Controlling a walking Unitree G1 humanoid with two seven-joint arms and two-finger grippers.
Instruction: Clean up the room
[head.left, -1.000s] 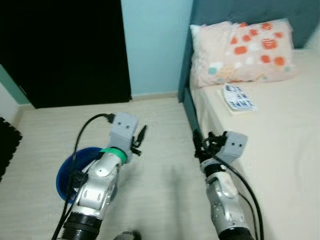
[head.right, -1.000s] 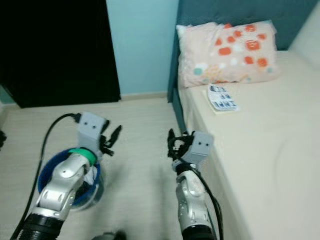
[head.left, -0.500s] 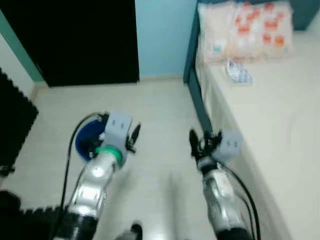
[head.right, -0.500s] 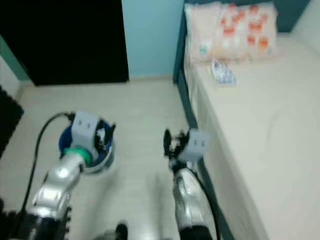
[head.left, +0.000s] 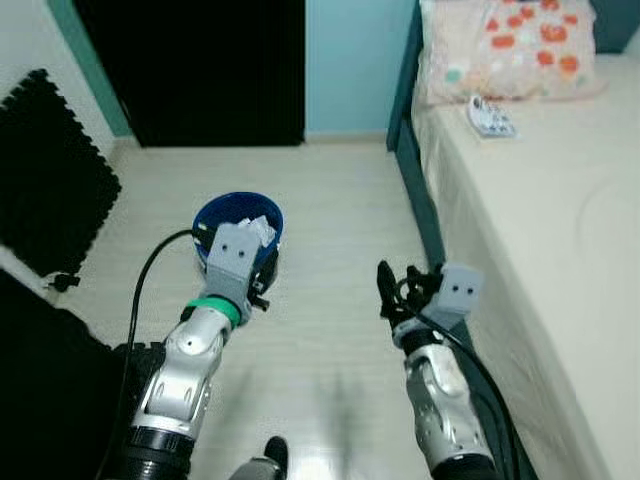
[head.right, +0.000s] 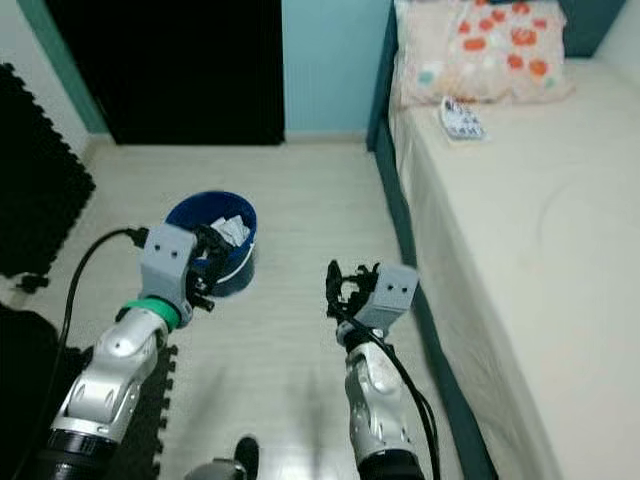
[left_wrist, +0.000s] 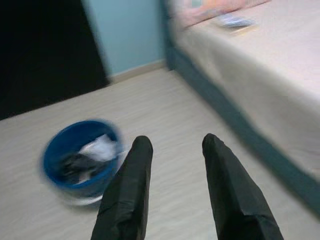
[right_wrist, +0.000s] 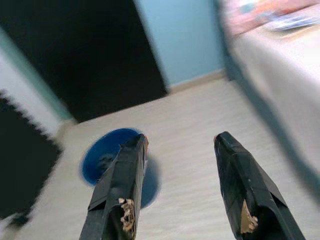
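A blue bin stands on the pale floor, holding crumpled white paper and some dark items. My left gripper hangs open and empty just short of the bin, on its bed side. My right gripper is also open with nothing in it, held above the floor close to the bed frame. The bin lies ahead of it and off to the left. A small patterned booklet lies on the bed below a spotted pillow.
The bed fills the right side, its dark teal frame running along the floor. A black foam mat leans at the left wall and more black matting covers the near left floor. A dark doorway is straight ahead.
The camera has pulled back and swung, so more floor and the black mat show. The bin now sits in front of the left gripper rather than under the arm. Both grippers stay open.
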